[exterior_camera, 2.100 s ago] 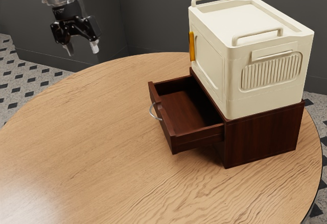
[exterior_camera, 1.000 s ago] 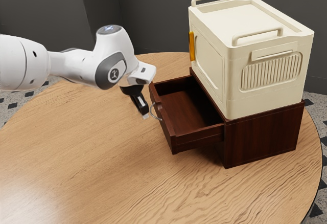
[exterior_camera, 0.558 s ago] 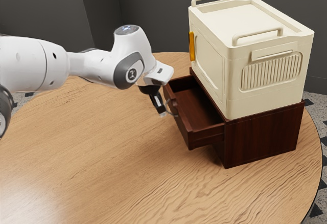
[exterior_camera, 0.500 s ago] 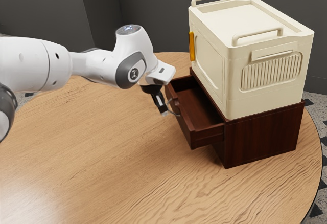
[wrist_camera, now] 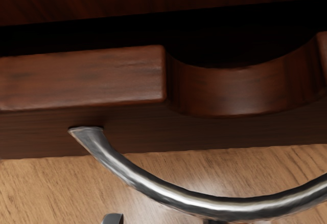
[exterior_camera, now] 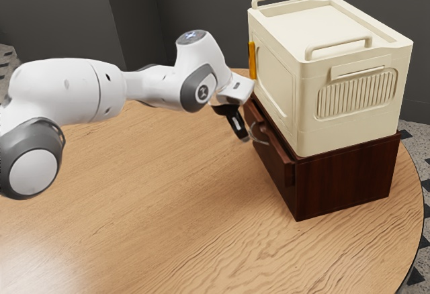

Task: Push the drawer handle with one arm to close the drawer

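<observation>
Drawer (exterior_camera: pixel 275 158): dark wood, slightly out of its cabinet (exterior_camera: pixel 342 176), with curved metal handle (wrist_camera: pixel 153 185). My gripper (exterior_camera: pixel 244 138) is at the handle, apparently touching; its opening I cannot tell. Cream box (exterior_camera: pixel 275 86): atop the cabinet, on the wooden table (exterior_camera: pixel 148 207).

No text can be read; the arm's (exterior_camera: pixel 74 89) small emblem (exterior_camera: pixel 202 93) is illegible.
</observation>
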You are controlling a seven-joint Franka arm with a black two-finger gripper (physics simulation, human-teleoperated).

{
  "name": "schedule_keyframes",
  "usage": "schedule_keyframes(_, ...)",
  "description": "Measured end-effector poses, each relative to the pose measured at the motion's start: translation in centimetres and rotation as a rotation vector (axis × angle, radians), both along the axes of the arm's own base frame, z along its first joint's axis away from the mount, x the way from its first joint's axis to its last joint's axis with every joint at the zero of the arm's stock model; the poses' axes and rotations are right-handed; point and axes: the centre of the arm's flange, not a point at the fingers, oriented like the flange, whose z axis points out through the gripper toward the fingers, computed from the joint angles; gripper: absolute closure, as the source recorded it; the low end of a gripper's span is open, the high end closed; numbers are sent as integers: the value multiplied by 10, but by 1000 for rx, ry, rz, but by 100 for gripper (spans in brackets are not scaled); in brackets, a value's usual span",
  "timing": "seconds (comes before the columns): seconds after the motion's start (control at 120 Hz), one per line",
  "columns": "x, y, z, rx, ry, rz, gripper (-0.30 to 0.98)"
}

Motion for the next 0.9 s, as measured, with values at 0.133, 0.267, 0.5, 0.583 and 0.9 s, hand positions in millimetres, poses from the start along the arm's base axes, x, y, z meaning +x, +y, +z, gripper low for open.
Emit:
schedule_keyframes(0.133,8,-8,-5,-19,-16,-15,55)
schedule_keyframes(0.267,14,-15,-9,-36,-33,-28,55)
schedule_keyframes(0.5,0,-10,1,-39,-45,-33,54)
schedule_keyframes(0.583,-35,15,4,-27,0,-1,54)
schedule_keyframes(0.9,-137,186,252,-80,14,333,17)
